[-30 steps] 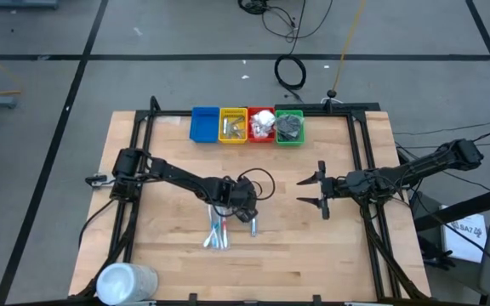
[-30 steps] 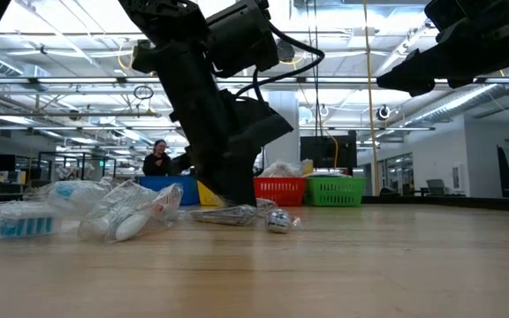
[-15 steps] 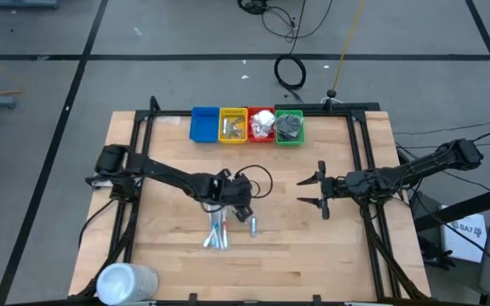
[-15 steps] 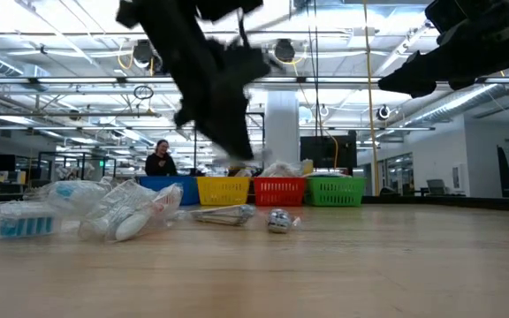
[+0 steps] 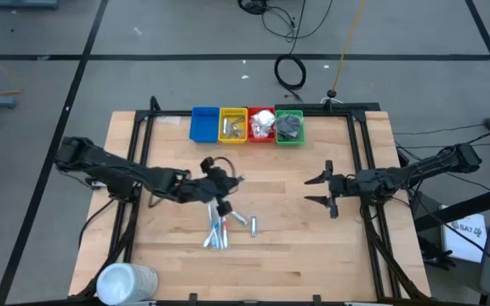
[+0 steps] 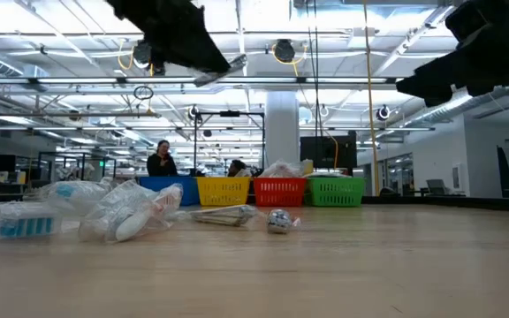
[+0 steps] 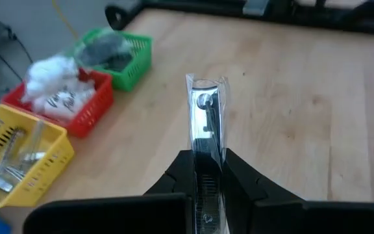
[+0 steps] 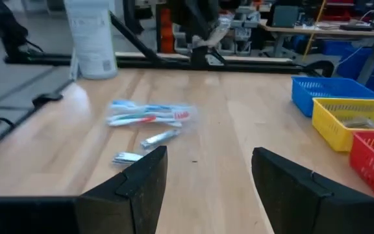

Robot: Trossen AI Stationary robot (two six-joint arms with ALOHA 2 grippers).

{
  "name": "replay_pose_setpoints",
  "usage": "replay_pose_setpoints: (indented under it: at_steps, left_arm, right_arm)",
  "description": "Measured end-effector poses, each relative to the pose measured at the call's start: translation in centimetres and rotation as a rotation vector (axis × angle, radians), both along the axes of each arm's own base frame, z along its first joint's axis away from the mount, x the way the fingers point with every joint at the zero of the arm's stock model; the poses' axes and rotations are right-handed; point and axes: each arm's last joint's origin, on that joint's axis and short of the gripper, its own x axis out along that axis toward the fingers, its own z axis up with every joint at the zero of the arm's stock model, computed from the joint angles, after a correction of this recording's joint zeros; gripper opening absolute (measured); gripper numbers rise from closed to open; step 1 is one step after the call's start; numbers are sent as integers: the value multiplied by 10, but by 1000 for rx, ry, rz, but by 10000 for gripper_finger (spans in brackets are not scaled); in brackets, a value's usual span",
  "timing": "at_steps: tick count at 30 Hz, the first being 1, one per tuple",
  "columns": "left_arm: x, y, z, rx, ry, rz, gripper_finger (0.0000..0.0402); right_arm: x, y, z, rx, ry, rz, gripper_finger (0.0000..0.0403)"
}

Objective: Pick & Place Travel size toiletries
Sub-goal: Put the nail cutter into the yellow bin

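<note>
Clear-wrapped silver tube (image 7: 206, 123) pinched between the left gripper's (image 7: 206, 170) jaws.

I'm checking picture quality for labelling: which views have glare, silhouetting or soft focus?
Low view: bright ceiling lights silhouette the left gripper. Left wrist view: the clear-wrapped silver item is sharp, the bins behind softer. Right wrist view: the right gripper's fingers are blurred up close.
</note>
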Motion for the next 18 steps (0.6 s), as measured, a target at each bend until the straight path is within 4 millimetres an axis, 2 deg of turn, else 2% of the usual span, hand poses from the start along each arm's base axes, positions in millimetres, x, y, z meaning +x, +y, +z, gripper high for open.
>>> replay_pose_setpoints:
  at_steps: [8,15,18]
  left_arm:
    - [-45,16,-14,6,-218,-45,29]
    - [-70,29,-26,20,-347,-53,29]
    - [-79,36,-32,17,-380,-26,29]
  right_arm:
    - [-12,1,-9,96,-42,117,212]
    - [-20,1,-23,126,-49,192,212]
    - [-22,1,-22,134,-70,229,212]
